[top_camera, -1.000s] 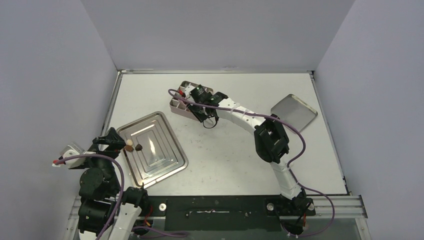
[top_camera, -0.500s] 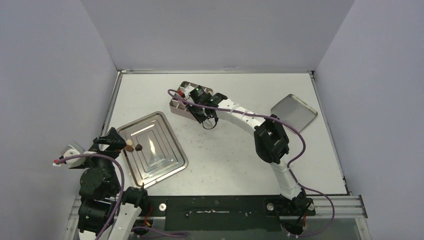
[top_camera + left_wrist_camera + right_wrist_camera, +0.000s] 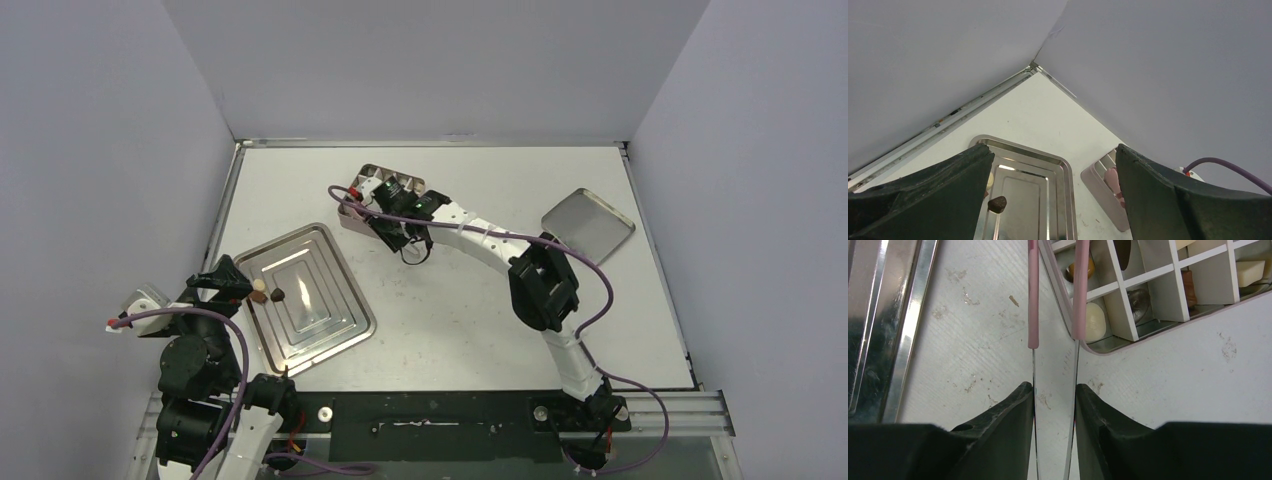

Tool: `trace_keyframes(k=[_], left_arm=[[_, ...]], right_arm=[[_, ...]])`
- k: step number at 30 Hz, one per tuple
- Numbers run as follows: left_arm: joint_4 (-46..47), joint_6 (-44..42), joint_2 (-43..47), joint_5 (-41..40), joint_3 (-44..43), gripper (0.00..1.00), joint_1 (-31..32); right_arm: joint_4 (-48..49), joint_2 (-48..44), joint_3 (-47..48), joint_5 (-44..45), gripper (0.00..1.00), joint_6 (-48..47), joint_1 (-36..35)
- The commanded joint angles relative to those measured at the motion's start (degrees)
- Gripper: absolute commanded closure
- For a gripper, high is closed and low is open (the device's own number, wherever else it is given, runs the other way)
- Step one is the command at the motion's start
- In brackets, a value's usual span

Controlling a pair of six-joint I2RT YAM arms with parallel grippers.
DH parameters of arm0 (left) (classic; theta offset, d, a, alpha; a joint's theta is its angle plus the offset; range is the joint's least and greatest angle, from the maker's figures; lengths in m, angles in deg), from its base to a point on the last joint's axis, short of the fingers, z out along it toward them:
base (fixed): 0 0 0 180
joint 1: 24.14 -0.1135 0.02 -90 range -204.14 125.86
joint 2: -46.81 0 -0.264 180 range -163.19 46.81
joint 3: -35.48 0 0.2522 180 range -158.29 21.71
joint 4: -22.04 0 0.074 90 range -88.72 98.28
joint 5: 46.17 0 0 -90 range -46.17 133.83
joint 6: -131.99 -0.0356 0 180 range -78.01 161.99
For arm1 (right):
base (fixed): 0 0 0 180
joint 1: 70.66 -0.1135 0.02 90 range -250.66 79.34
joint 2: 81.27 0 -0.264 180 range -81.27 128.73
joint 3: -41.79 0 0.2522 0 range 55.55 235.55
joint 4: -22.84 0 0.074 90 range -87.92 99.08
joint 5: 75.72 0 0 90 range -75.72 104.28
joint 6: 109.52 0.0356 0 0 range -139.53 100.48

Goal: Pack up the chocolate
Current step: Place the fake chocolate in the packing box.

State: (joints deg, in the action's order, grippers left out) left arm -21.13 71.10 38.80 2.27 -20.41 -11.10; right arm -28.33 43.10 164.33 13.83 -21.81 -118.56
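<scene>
Three pieces of chocolate, one cream [image 3: 258, 290], one reddish brown and one dark brown [image 3: 277, 294], lie on the left side of the silver stepped tray [image 3: 330, 330]. The dark piece [image 3: 997, 203] also shows in the left wrist view. My left gripper [image 3: 232, 282] hovers by that edge of the tray, open and empty [image 3: 1055, 155]. My right gripper [image 3: 388, 212] is shut [image 3: 1054, 387] on metal tongs [image 3: 1033, 315] with pink tips. The tips reach the near corner of the gridded tin [image 3: 1108, 351], one on each side of its rim. The tin's cells hold several pieces, among them a cream one [image 3: 1094, 322].
The tin [image 3: 372, 178] stands at the back middle of the table. Its lid [image 3: 588, 222] lies silver side up at the right. The tray's rim [image 3: 903, 330] lies close to the left of the tongs. Grey walls enclose the table on three sides.
My right gripper has shifted a little to the left along the tin with the tongs. The left arm and the three pieces on the tray have not moved.
</scene>
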Motion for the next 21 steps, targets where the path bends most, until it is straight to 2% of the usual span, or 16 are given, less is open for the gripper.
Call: trace_keyframes(k=[1, 10, 16, 21], left_arm=[[0.41, -0.87, -0.78, -0.27, -0.50, 0.09, 0.06], [0.14, -0.36, -0.60, -0.36, -0.64, 0.09, 0.12], [-0.20, -0.11, -0.79, -0.12, -0.56, 0.09, 0.07], [-1.75, 3.56, -5.42, 3.58, -1.70, 0.14, 0.14]], right_arm=[[1.81, -5.11, -0.18, 1.95, 0.68, 0.48, -0.44], [2.57, -5.91, -0.98, 3.95, 0.64, 0.44, -0.46], [2.45, -7.13, 0.27, 2.73, 0.65, -0.47, -0.85], [3.39, -10.63, -0.26, 2.17, 0.66, -0.96, -2.63]])
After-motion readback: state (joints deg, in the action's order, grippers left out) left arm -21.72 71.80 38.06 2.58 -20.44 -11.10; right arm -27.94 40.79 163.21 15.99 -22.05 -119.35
